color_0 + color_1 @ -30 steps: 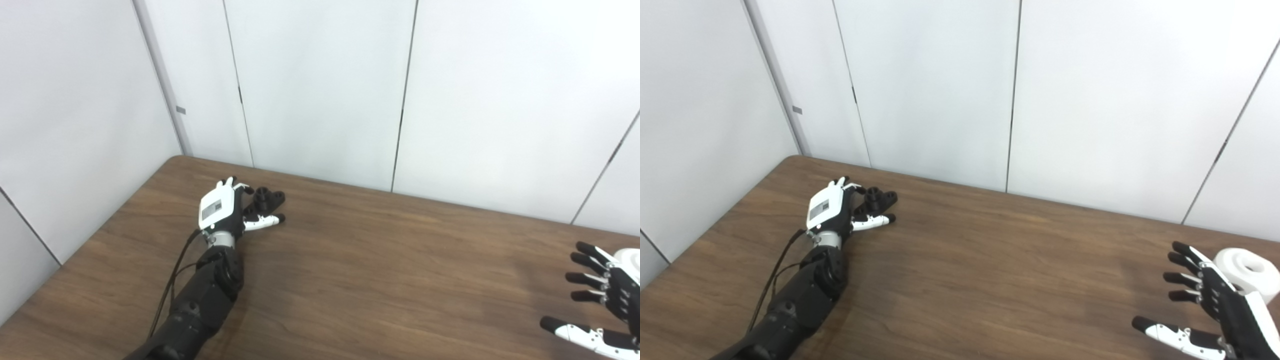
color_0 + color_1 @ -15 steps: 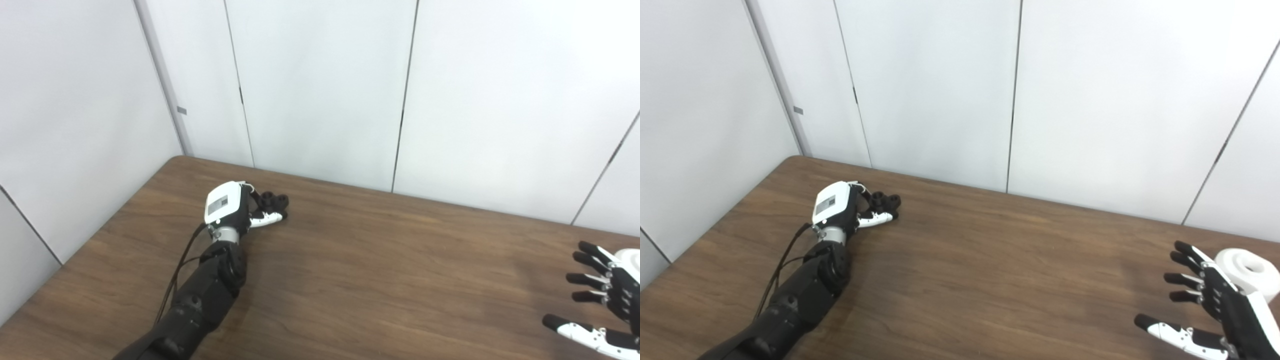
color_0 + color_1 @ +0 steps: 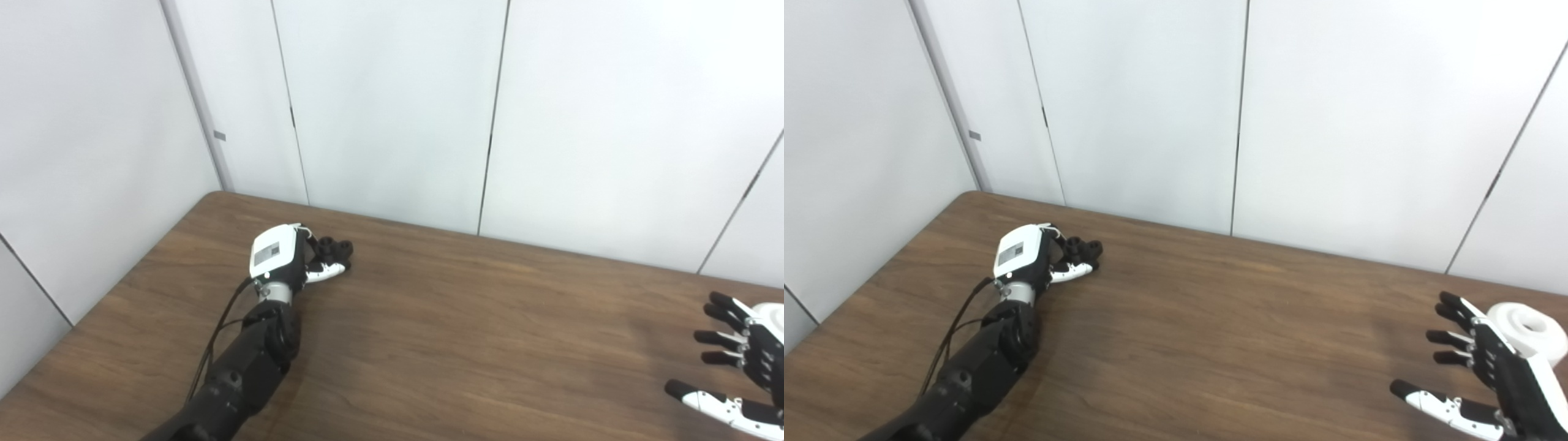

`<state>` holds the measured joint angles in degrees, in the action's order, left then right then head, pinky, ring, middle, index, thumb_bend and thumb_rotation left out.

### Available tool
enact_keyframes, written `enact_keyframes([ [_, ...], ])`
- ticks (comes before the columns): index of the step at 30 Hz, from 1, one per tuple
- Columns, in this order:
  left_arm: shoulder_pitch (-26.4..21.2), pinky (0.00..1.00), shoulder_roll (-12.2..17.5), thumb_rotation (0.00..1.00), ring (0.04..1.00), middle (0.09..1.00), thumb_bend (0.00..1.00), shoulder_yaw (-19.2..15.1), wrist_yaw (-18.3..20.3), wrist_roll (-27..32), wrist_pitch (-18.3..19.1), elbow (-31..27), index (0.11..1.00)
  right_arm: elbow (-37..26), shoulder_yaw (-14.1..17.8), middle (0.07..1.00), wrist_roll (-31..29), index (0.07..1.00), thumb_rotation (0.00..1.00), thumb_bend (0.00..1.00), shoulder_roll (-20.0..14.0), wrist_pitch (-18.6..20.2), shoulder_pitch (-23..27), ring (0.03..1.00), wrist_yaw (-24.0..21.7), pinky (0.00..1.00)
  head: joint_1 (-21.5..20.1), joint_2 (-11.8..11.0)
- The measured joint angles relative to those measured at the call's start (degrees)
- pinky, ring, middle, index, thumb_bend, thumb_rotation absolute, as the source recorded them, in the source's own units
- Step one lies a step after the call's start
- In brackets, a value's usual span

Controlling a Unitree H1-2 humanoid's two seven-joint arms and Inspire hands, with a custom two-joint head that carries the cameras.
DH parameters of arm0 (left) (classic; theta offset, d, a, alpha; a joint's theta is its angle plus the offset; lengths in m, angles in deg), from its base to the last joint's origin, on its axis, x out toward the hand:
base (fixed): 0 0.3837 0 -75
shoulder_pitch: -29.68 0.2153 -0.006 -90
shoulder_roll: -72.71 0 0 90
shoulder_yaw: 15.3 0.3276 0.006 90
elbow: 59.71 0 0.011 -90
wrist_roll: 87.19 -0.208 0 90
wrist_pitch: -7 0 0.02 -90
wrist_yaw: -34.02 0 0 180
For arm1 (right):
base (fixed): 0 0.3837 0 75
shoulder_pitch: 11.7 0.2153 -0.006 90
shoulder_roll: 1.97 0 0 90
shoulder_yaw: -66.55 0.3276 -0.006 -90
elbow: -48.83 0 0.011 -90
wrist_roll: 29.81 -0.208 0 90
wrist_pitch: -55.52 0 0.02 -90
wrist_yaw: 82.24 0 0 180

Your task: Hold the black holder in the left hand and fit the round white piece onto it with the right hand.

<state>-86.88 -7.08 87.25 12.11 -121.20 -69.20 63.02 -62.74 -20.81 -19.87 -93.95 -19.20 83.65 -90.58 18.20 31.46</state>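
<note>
Down at the near right edge of the wooden table [image 3: 1213, 343], the right hand [image 3: 1488, 380] hovers with palm turned inward, its black fingers [image 3: 1451, 318] fanned apart and the white thumb jutting left, gripping nothing at all. Just behind those fingers sits the round white piece [image 3: 1531, 327], flat on the tabletop with its central hollow facing up; from these 2 views I can't tell whether the hand's back touches it or merely stands beside it, and in the left eye view only a sliver of it shows at the frame edge. Swing across to the near left, and the left arm [image 3: 239, 373] comes up from the bottom edge, dark and bulky, a cable looping along its outer side, stretched diagonally away over the tabletop. Further out, near the far left corner, the left hand [image 3: 278, 257] lies with its white back plate facing up and left, fingers curled over and thumb [image 3: 324, 271] pressed in from below, clamped around the black holder [image 3: 334, 248]. That holder pokes out to the right of the hand, its knobby black end showing low over the wood. Beyond it all, pale wall panels [image 3: 392, 104] close off the scene.
</note>
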Motion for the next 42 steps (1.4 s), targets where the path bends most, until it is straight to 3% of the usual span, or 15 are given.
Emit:
enact_keyframes([
  [5, 4.63, 0.98, -0.83, 0.06, 0.956, 0.855, 0.52, 0.89, 0.21, 2.22, -7.03, -5.99, 0.479, 0.04, -1.02, 0.875, 1.25, 0.899, 0.00, 0.54, 0.30, 0.05, 0.89, 0.757, 0.02, 0.68, -2.20, 0.26],
  [8, 6.80, 0.98, -1.40, 0.06, 0.957, 0.873, 0.52, 3.17, 3.56, 2.88, -11.71, -10.52, 0.479, 0.27, -1.26, 0.882, 1.57, 0.910, 0.00, 0.54, 0.76, 0.04, 2.03, 0.758, 0.02, 0.70, -3.69, 0.53],
  [11, 8.48, 0.95, -2.72, 0.06, 0.948, 0.879, 0.52, 6.11, 6.66, 2.00, -13.10, -15.58, 0.479, 1.40, -1.34, 0.865, 1.60, 0.894, 0.01, 0.56, 0.93, -0.72, 2.34, 0.732, 0.15, 0.66, -5.89, 0.88],
  [15, 9.67, 0.99, -5.31, 0.06, 0.968, 0.891, 0.52, 9.15, 9.81, 1.19, -14.27, -19.75, 0.479, 4.00, -1.42, 0.847, 1.73, 0.876, 0.14, 0.59, 1.14, -3.68, 2.21, 0.710, 0.57, 0.62, -8.17, 1.32],
  [19, 10.62, 0.99, -6.81, 0.06, 0.977, 0.899, 0.52, 12.39, 13.79, 0.36, -17.80, -22.76, 0.479, 6.07, -1.42, 0.841, 1.70, 0.874, 0.24, 0.61, 1.16, -7.16, 2.15, 0.700, 1.27, 0.61, -9.93, 1.76],
  [29, 10.56, 0.97, -8.09, 0.06, 0.986, 0.893, 0.52, 15.43, 19.59, 0.27, -26.48, -22.66, 0.478, 8.79, -1.22, 0.835, 1.55, 0.862, 0.32, 0.65, 1.98, -11.86, 2.06, 0.687, 1.84, 0.56, -13.89, 2.81],
  [42, 8.08, 0.93, -9.16, 0.07, 0.978, 0.900, 0.52, 18.00, 19.22, -3.86, -30.59, -18.22, 0.478, 9.04, -0.16, 0.842, 1.42, 0.870, 0.37, 0.66, 1.75, -13.01, 2.14, 0.705, 1.83, 0.59, -15.55, 3.52],
])
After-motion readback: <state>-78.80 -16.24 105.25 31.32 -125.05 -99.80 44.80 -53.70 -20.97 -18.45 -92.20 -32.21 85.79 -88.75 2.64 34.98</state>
